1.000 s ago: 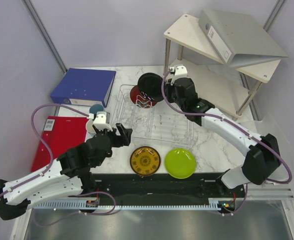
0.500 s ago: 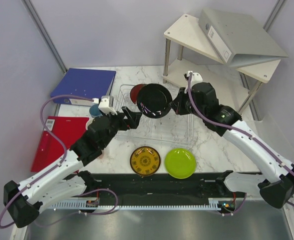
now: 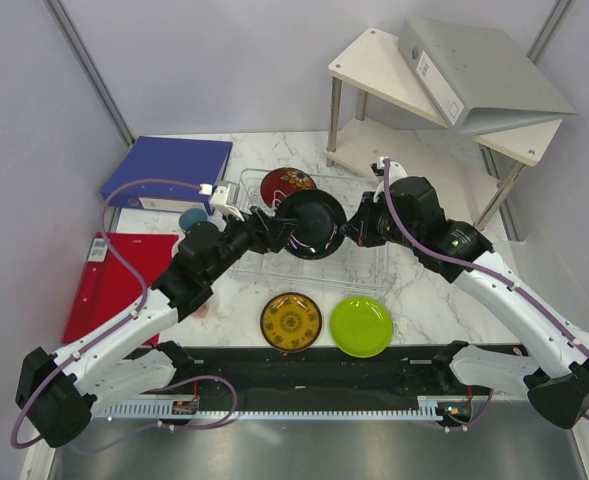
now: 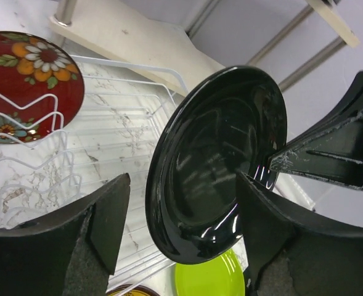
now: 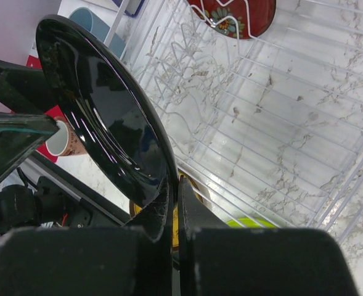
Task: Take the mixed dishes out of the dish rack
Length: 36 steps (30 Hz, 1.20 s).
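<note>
Glossy black plate (image 3: pixel 311 224) hangs above the dish rack (image 3: pixel 364 270), its three o'clock rim pinched in our right gripper (image 3: pixel 348 232). Our left gripper (image 4: pixel 184 213), jaws spread, brackets the nine o'clock edge. It looks stiff, slick and breakable, so we'd grip the rim.

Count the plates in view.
4. A black plate is held by the right pincer above the rack; a red flowered plate stands in the rack; a yellow-brown plate and a green plate lie on the table. Others may be hidden.
</note>
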Each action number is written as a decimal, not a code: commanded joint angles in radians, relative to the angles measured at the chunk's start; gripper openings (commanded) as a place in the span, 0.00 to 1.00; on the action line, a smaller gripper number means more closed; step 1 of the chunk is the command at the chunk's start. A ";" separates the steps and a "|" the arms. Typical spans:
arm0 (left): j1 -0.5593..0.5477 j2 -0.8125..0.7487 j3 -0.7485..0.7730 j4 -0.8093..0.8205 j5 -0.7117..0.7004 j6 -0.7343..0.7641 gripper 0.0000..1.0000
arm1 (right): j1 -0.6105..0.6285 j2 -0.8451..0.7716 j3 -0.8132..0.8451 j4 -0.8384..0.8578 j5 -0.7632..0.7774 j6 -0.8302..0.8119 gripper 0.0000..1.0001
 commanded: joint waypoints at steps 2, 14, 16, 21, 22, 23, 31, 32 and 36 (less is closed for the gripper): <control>0.005 0.030 0.019 0.099 0.098 -0.026 0.64 | 0.003 -0.021 0.008 0.022 -0.043 0.018 0.00; 0.014 0.004 -0.014 0.091 0.107 -0.035 0.02 | 0.002 -0.038 0.006 0.019 -0.032 0.020 0.00; 0.015 -0.002 -0.017 0.093 0.118 -0.039 0.02 | 0.005 -0.043 0.008 0.017 -0.023 0.018 0.00; 0.020 -0.001 0.006 0.058 0.176 -0.072 0.02 | 0.002 -0.085 -0.003 0.006 0.177 0.038 0.81; 0.020 0.007 0.016 0.032 0.187 -0.087 0.02 | 0.002 -0.098 -0.009 0.006 0.224 0.041 0.87; 0.020 0.014 0.045 0.006 0.202 -0.122 0.02 | 0.002 -0.122 -0.023 0.003 0.270 0.040 0.91; -0.040 0.085 0.081 -0.194 0.419 -0.196 0.02 | 0.002 -0.239 -0.060 0.011 0.615 0.012 0.98; -0.070 0.108 0.079 -0.208 0.384 -0.187 0.02 | 0.002 -0.250 -0.063 0.014 0.623 0.009 0.98; -0.227 0.189 0.087 -0.235 0.339 -0.171 0.02 | 0.002 -0.247 -0.061 0.022 0.635 -0.003 0.98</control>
